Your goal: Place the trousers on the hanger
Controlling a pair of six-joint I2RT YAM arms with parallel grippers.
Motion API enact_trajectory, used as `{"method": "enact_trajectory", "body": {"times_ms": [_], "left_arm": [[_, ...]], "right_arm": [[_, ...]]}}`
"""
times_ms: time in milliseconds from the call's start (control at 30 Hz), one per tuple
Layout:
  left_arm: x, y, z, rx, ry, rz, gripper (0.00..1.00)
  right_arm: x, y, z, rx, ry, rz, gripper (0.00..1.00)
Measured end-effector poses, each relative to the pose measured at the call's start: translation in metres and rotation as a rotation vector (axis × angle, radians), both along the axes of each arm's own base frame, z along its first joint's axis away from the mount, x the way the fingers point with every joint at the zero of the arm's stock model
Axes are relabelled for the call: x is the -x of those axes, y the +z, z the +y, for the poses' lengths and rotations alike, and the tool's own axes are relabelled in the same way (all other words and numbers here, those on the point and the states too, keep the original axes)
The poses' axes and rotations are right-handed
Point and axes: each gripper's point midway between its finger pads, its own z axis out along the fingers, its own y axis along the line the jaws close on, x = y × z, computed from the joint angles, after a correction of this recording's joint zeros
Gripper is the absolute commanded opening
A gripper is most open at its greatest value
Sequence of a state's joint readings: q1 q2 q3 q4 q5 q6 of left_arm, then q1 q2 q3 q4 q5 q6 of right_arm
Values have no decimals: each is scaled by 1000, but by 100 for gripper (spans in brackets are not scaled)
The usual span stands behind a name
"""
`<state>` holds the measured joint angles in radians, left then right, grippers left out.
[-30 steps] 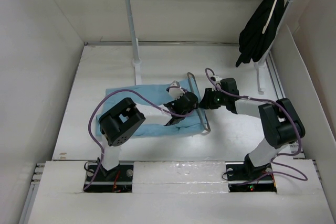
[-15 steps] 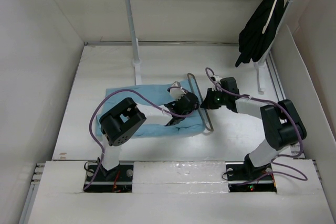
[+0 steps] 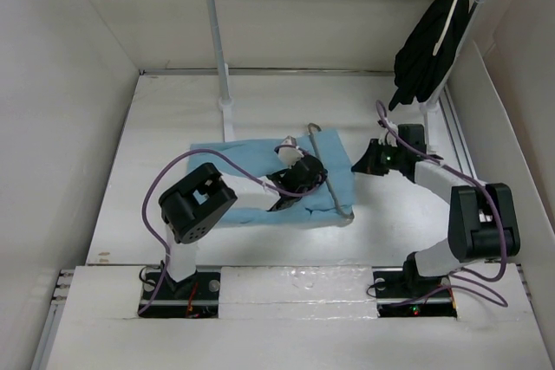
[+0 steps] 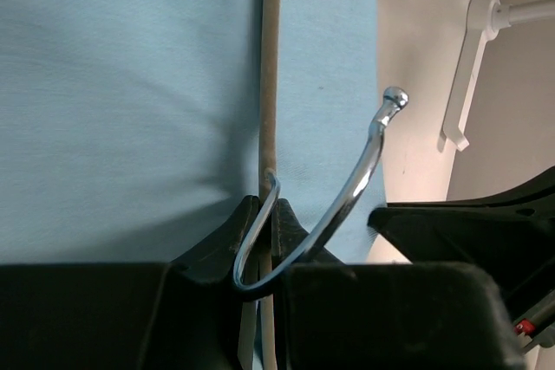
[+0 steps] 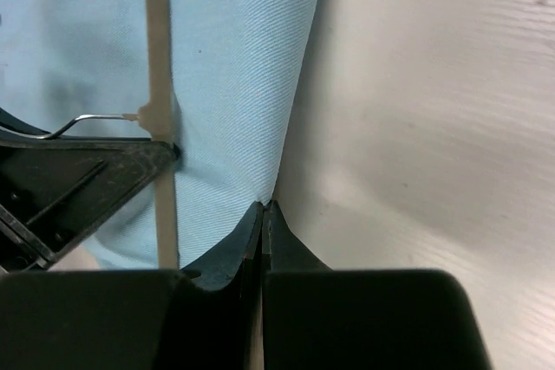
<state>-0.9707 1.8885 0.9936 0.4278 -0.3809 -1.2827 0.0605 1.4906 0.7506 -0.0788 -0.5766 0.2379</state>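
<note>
**Trousers on hanger: set up, not done**

- The trousers [image 3: 251, 155] lie folded flat on the desk [image 3: 173, 110], a blue slab in the middle, in front of the rack pole [image 3: 217, 41].
- The hanger [image 3: 336, 184] lies on top of them, across their right end. Its hook [image 4: 360, 171] points towards the left arm.
- The left pincer [image 4: 269, 210] is clamped on the hanger's neck, right where the hook meets the frame. The left wrist view shows this clearly.
- The right pincer [image 5: 264, 210] has its tips pressed together on the right edge of the cloth. In the right wrist view the fold runs straight into the tips, so we read it as a pinch on the trousers, with no gap showing.
- The right wrist view also shows one bar of the hanger resting on the cloth, with a strip of fabric beyond it towards the right pincer.

Our read on status:
- Done: both items are gripped, and the hanger overlaps the trouser end.
- We can't tell whether any cloth already passes through the frame. From above it looks simply laid on top.
- Left: get the fabric through and over the bottom bar, even it out so it hangs balanced, then lift it clear of the desk.
- We'd call it under halfway.

The black garment [image 3: 429, 49] on the far right of the rack is not involved.
</note>
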Motion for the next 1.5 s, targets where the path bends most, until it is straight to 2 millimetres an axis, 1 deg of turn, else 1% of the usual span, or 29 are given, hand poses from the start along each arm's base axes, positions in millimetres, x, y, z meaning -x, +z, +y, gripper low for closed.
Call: {"method": "enact_trajectory", "body": {"times_ms": [167, 233, 300, 367, 467, 633, 733, 867, 1033, 1133, 1300, 1500], "left_arm": [[3, 3, 5, -9, -7, -5, 0], [6, 2, 9, -24, -12, -6, 0], [10, -1, 18, -60, -19, -7, 0], [16, -4, 30, -94, -22, -4, 0], [22, 2, 42, -132, -42, -17, 0], [28, 4, 57, -220, -72, -26, 0], [30, 3, 64, -265, -81, -28, 0], [33, 9, 77, -323, -94, -36, 0], [28, 19, 97, -366, -79, -43, 0], [24, 18, 111, -376, -64, -31, 0], [21, 14, 119, -373, -65, -15, 0], [19, 14, 118, -378, -71, -4, 0]], "right_arm": [[0, -1, -22, -16, -59, 27, 0], [-2, -2, -28, -20, -78, 32, 0], [-4, -4, -31, -21, -91, 40, 0], [-11, -4, -38, -13, -112, 38, 0], [-22, -3, -45, -3, -138, 33, 0], [-32, -8, -50, 14, -165, 42, 0], [-34, -10, -53, 25, -178, 43, 0], [-34, -11, -55, 32, -187, 42, 0], [-35, -11, -58, 38, -197, 43, 0], [-36, -13, -61, 38, -206, 46, 0], [-36, -15, -63, 38, -210, 50, 0], [-34, -17, -65, 52, -216, 58, 0]]}}
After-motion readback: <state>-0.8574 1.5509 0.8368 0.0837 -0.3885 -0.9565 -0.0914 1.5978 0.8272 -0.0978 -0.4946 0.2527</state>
